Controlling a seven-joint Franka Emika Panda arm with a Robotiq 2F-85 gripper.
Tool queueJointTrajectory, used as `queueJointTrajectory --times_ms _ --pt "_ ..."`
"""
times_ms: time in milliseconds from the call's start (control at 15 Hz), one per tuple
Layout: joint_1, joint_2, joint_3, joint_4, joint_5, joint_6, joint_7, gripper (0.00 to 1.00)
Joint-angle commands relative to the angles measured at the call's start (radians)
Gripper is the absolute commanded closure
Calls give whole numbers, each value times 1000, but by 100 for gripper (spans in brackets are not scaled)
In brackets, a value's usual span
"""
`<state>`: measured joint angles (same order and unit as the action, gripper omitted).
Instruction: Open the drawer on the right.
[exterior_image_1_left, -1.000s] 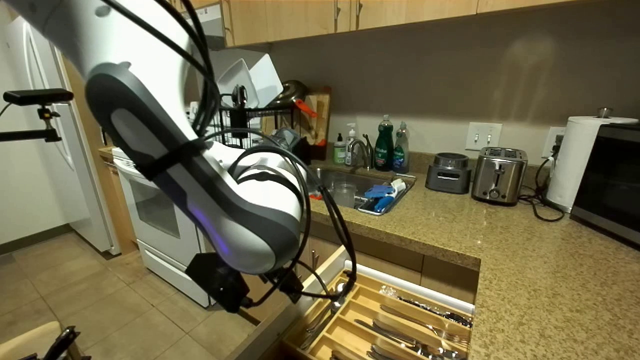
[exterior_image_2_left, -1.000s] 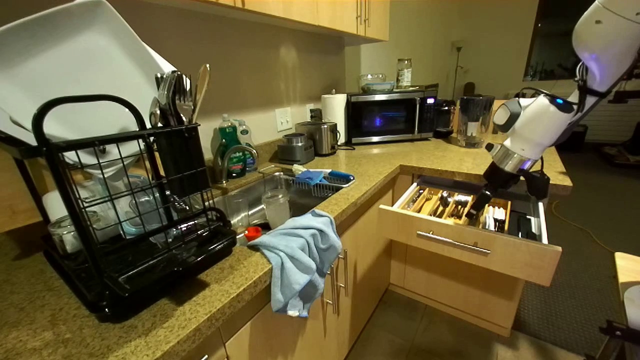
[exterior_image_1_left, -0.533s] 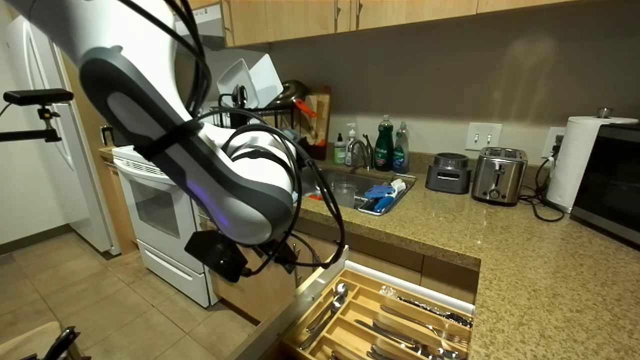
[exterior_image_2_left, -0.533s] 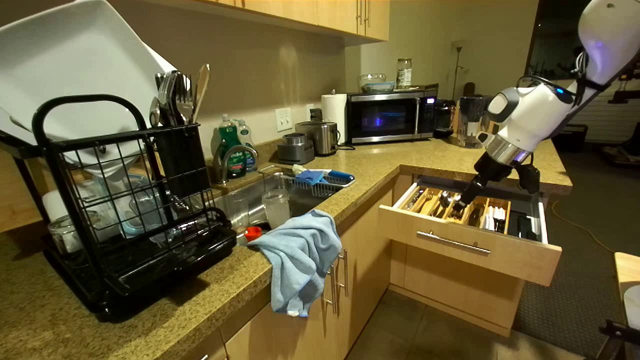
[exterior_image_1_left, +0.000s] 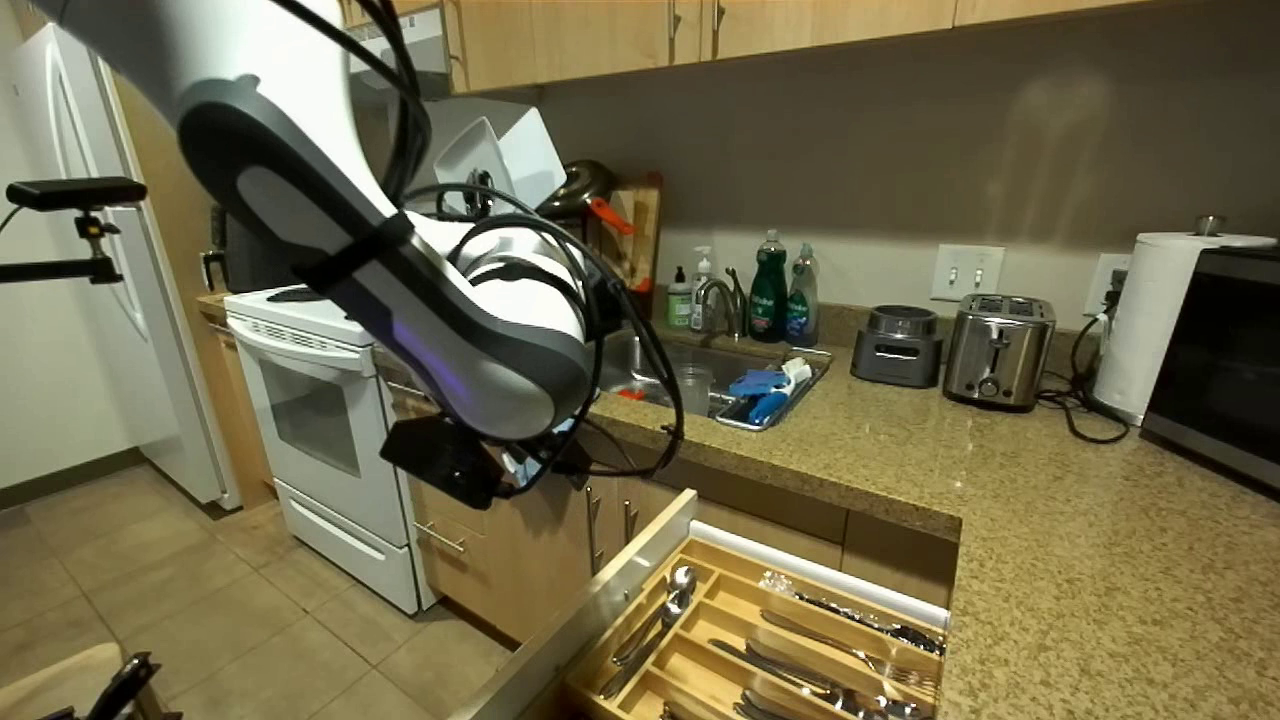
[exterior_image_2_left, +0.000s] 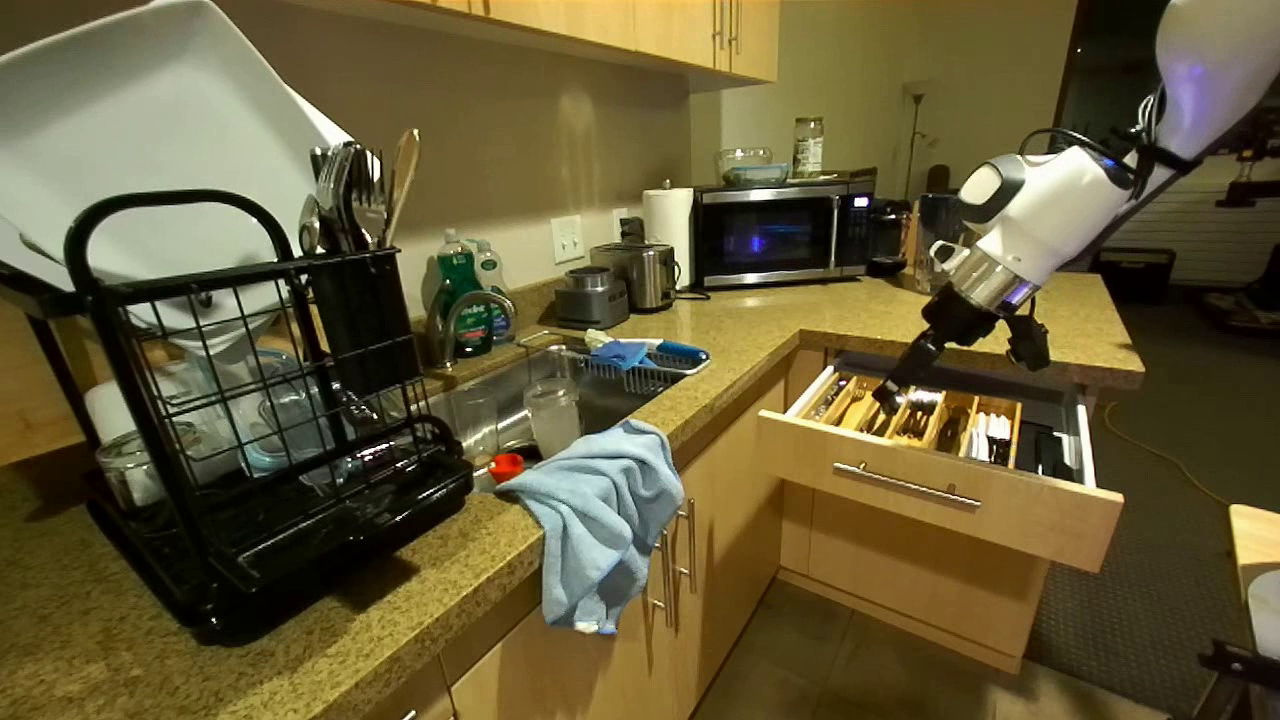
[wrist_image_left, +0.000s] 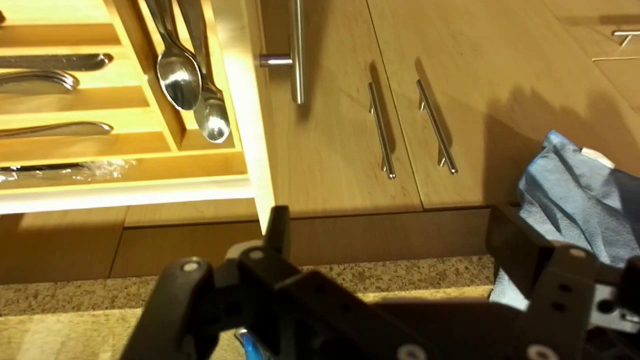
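The drawer (exterior_image_2_left: 1000, 500) is pulled out, with its flat light-wood front and slim metal handle (exterior_image_2_left: 905, 485) facing an exterior view. Its front panel also shows in the other exterior view (exterior_image_1_left: 610, 600) and edge-on in the wrist view (wrist_image_left: 247, 100), with the handle (wrist_image_left: 297, 55) beside it. The wooden cutlery tray (exterior_image_1_left: 690, 655) inside holds spoons, knives and forks. My gripper (wrist_image_left: 395, 235) is open, with nothing between its fingers. In an exterior view the gripper (exterior_image_2_left: 893, 388) appears above the drawer, apart from the handle. In the other exterior view the arm mostly hides it.
The granite counter (exterior_image_1_left: 850, 460) runs beside the drawer. Cabinet doors with upright handles (wrist_image_left: 382, 130) stand at a right angle to it. A blue towel (exterior_image_2_left: 610, 520) hangs over the counter edge by the sink (exterior_image_2_left: 500, 390). A black dish rack (exterior_image_2_left: 250, 420) stands on the counter.
The arm and gripper have risen and moved away from the drawer handle, shifting leftward in an exterior view. More of the tray's spoons show now. The drawer has stayed in the same pulled-out position.
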<state>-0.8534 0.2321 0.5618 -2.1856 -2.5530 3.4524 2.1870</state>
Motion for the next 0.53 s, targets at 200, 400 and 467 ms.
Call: queueJointTrajectory --times_ms 200,400,467 --pt "-5 6 19 2 -38 0 38 0" --pt "-5 11 19 2 -39 0 38 0" --pt "-5 11 19 2 -39 0 38 0"
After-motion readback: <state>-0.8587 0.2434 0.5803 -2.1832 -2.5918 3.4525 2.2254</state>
